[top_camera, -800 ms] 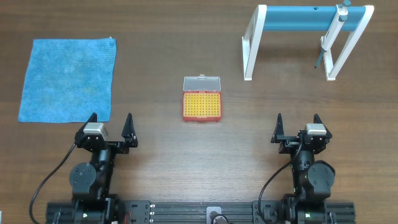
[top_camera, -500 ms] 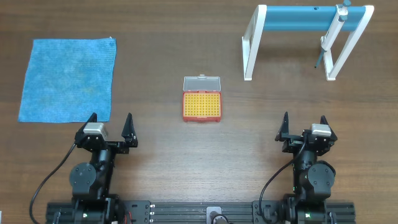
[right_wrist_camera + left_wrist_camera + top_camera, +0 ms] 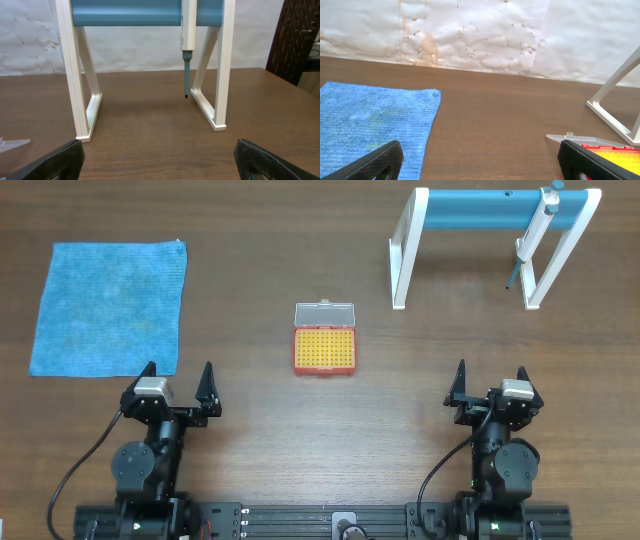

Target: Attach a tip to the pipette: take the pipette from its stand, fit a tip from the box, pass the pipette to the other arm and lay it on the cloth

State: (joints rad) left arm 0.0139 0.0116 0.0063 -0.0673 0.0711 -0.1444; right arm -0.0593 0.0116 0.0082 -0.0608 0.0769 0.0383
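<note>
- one slim white pipette with a dark teal shaft (image 3: 524,246) (image 3: 185,45) hangs upright from its stand. its nose points down and stops short of the table, so the bare end touches nothing and the body is free to grasp.
- the white-legged stand with a blue crossbar (image 3: 480,212) (image 3: 125,12) is at the far right of the table. the pipette hangs near the bar's right end, just inside the right leg. that is the right arm's side, so i judge that arm is meant to make the first pick.
- the small orange tip box with yellow tips and a clear hinged lid (image 3: 324,350) (image 3: 607,152) sits mid-table between the arms. its lid is folded back, so the tips are open to a downward press.
- the blue woven cloth (image 3: 108,308) (image 3: 365,120) lies flat at the far left, well apart from the stand. it is on the left arm's side, which fits the handover before the pipette is laid down.
- the right gripper (image 3: 490,370) (image 3: 160,167) is released, with its jaws spread and nothing between them. it is raised and near its base, facing the stand and well short of the pipette.
- the left gripper (image 3: 178,370) (image 3: 480,172) is likewise released and empty, near the cloth's near edge and facing the cloth and the box.
- the brown wooden table (image 3: 250,430) carries all of this, and no step of the task is done yet.
</note>
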